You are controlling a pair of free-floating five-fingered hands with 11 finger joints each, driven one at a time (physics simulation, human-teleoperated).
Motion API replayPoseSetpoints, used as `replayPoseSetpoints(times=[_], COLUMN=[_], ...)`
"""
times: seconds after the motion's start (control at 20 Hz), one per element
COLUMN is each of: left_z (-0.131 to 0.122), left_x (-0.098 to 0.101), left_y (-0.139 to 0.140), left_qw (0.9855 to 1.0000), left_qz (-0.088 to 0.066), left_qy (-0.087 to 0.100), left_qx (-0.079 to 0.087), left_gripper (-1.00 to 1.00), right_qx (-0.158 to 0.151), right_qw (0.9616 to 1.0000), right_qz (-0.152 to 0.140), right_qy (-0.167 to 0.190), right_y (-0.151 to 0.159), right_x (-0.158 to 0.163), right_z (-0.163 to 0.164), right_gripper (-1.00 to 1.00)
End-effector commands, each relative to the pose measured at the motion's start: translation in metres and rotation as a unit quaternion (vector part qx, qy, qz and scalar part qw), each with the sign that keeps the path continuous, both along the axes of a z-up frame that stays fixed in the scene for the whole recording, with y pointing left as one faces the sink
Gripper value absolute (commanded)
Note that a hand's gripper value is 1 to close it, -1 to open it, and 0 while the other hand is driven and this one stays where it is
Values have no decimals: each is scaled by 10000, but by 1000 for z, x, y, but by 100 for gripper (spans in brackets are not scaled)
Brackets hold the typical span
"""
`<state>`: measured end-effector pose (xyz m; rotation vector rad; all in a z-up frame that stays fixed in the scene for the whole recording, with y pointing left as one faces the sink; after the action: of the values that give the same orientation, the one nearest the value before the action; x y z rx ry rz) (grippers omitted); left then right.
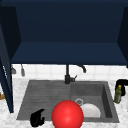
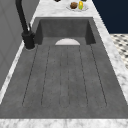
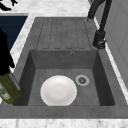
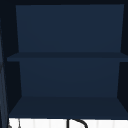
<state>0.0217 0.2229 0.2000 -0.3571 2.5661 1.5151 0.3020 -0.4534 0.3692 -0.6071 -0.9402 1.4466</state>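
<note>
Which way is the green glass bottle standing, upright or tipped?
Upright: the green glass bottle is held in the air beside the sink, the right hand closed round its top.

The sink (image 1: pixel 35 100) is sitting in the counter (image 1: pixel 15 85), with its drainboard (image 2: pixel 65 75) lying to the left and its basin (image 3: pixel 100 75) to the right. The faucet (image 1: pixel 68 75) is standing at the sink's back edge, between the two. A plate (image 3: pixel 58 90) is lying in the basin, just beside the drain (image 3: pixel 82 80). The left hand (image 1: pixel 37 118) is hanging over the drainboard's front left corner. The right hand (image 1: pixel 121 83) is holding a bottle (image 1: pixel 118 94) in the air near the sink's right edge. A wall cabinet (image 4: pixel 67 57) is hanging above the sink.
</note>
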Motion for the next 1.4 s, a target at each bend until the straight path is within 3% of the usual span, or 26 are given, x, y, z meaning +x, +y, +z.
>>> replayPoseSetpoints(times=[0.0,0.65,0.8,1.1,1.35], left_z=[0,0,0,0,0], left_x=[0,0,0,0,0], left_y=[0,0,0,0,0], left_qw=[10000,10000,10000,10000,10000], left_qz=[0,0,0,0,0], left_qy=[0,0,0,0,0], left_qx=[0,0,0,0,0], left_gripper=[0,0,0,0,0], right_qx=[182,-54,-81,-83,162], right_qw=[9997,9996,9996,9981,9994], right_qz=[-132,-146,-193,-201,-204], right_qy=[-57,-218,-211,-575,-208], right_y=[-16,-60,-70,-94,-107], right_x=[21,100,104,115,139], right_z=[-26,-90,-121,-168,-184], right_gripper=[100,100,100,100,100])
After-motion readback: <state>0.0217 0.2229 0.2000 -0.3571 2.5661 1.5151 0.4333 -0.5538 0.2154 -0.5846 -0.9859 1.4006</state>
